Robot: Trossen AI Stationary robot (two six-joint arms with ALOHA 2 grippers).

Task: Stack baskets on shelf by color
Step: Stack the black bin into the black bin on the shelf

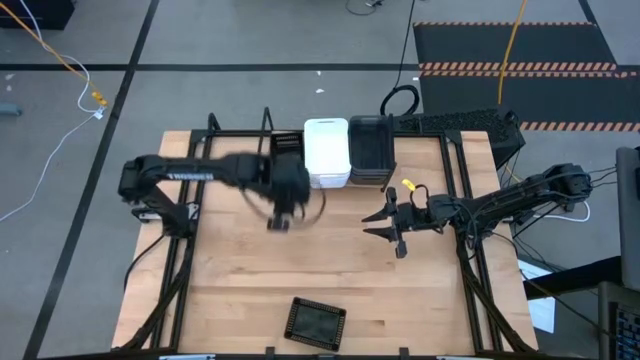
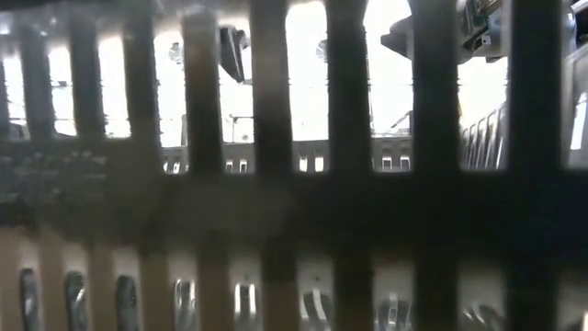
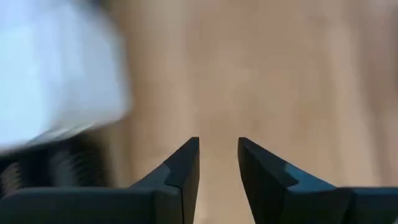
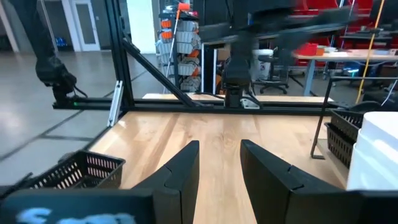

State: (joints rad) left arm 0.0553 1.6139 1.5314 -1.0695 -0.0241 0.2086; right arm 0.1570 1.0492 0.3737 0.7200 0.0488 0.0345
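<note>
On the shelf (image 1: 235, 142) at the table's far edge stand a stack of black gridded trays (image 1: 286, 150), white baskets (image 1: 326, 152) and dark grey-brown baskets (image 1: 371, 148), side by side. One black gridded tray (image 1: 315, 322) lies flat at the near edge and blocks the low view (image 2: 276, 184). My left gripper (image 1: 279, 220) hovers over the table in front of the black trays, open and empty (image 3: 219, 168). My right gripper (image 1: 374, 224) is open and empty at mid-table, pointing toward the left edge (image 4: 219, 162).
Black metal frame rods (image 1: 468, 240) run along the table's left and right sides. Bare wood (image 1: 320, 260) lies between the shelf and the near tray. In the right wrist view the near tray (image 4: 81, 168) and the white basket (image 4: 379, 149) show on either side.
</note>
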